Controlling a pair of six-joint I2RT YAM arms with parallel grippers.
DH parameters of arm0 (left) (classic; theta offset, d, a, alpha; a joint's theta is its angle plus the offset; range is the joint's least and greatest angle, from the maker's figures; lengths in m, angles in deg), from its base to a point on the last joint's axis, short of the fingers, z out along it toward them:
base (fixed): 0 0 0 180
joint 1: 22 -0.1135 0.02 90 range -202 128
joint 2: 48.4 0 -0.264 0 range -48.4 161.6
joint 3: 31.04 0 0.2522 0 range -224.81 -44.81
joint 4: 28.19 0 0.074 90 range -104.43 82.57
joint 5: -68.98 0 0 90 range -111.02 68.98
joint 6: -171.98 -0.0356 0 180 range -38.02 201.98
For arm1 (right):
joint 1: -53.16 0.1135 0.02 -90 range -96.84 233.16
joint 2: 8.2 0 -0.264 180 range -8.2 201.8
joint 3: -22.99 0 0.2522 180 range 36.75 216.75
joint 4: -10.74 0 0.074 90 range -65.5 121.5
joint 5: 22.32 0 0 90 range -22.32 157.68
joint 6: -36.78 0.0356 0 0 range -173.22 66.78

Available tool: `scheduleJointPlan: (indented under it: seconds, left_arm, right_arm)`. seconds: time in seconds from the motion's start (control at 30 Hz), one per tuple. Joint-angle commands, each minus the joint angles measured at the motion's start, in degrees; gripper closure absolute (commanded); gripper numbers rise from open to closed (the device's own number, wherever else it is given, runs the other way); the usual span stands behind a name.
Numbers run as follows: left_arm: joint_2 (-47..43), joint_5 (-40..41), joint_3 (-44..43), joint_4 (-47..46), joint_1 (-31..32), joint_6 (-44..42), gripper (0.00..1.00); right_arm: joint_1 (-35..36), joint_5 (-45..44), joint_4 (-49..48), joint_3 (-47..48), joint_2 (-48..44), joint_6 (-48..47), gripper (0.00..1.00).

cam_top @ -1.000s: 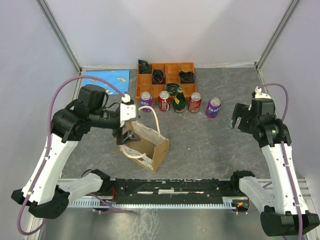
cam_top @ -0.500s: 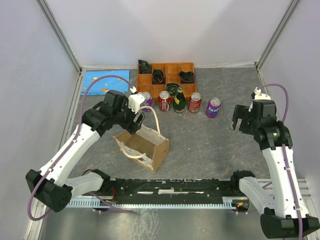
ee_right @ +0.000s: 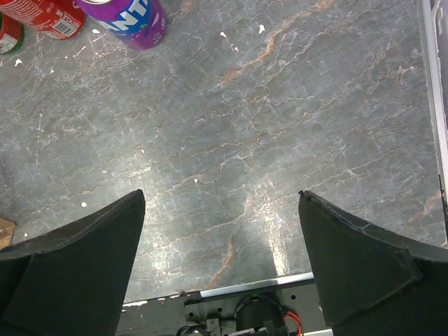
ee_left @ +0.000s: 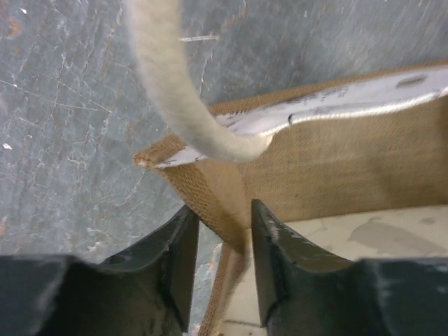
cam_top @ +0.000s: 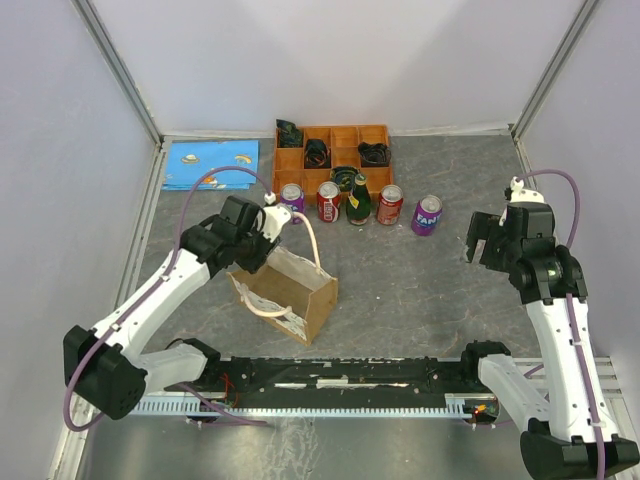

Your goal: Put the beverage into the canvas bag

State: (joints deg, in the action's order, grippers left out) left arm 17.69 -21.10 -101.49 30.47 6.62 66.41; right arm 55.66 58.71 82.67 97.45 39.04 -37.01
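Seen from above, the bag (cam_top: 320, 300) stands open on the grey table (cam_top: 420, 290) in front of a row of five drinks (cam_top: 358, 203). The left gripper (cam_top: 262, 248) is at its far left rim, and the right gripper (cam_top: 484, 240) is well off to the right, near the end purple can (cam_top: 427, 214). The left wrist camera shows the left gripper (ee_left: 222, 210) pinched on the bag's (ee_left: 336, 168) corner wall, with a cream handle (ee_left: 175, 91) looping above. The right wrist camera shows the right gripper (ee_right: 220, 194) spread wide and holding nothing above the table (ee_right: 280, 140), with the purple can (ee_right: 126, 21) at the upper left.
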Motion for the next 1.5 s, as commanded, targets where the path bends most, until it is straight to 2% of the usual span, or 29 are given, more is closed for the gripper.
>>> scheduleJointPlan:
  seconds: [0.0,0.07,0.1,0.13,0.37,0.6,0.77,0.9,1.1,1.47]
  left_arm:
    - [0.6,0.0,2.6,-1.1,-0.2,-5.5,0.70]
    - [1.3,-1.5,2.8,-2.0,-0.1,-7.3,0.92]
    - [1.8,-2.7,2.2,-2.3,-0.1,-8.1,0.97]
    - [2.4,-3.9,1.1,-2.5,-0.1,-8.9,0.97]
    - [12.4,-14.0,-12.8,-3.4,0.9,-16.9,0.97]
    - [24.3,-20.5,-25.5,-1.3,8.0,-19.9,0.97]
    - [29.9,-22.6,-29.2,-1.3,14.0,-19.2,0.97]
    - [32.9,-22.8,-30.3,-2.1,16.5,-15.2,0.97]
    - [34.3,-21.9,-30.9,-4.7,18.0,-8.2,0.97]
    - [39.4,-22.1,-38.1,-4.7,18.8,-7.6,0.97]
  right_arm:
    - [-0.2,-0.2,-1.4,1.5,0.2,0.7,0.02]
    - [-0.3,0.0,-1.5,1.8,0.5,1.1,0.02]
    - [-0.3,0.2,-1.5,1.9,0.7,1.3,0.02]
    - [-0.3,0.3,-1.5,2.1,0.8,1.4,0.02]
    - [-0.2,1.3,-1.5,2.7,0.9,1.7,0.04]
    - [-0.2,0.0,0.0,3.5,-0.6,1.8,0.04]
    - [-0.2,-0.6,1.8,4.2,-1.7,2.0,0.04]
    - [-0.2,-1.2,3.3,4.9,-2.5,2.1,0.04]
    - [-0.2,-1.7,4.9,5.6,-3.3,2.0,0.04]
    - [-0.3,-1.5,4.7,5.4,-2.9,2.2,0.04]
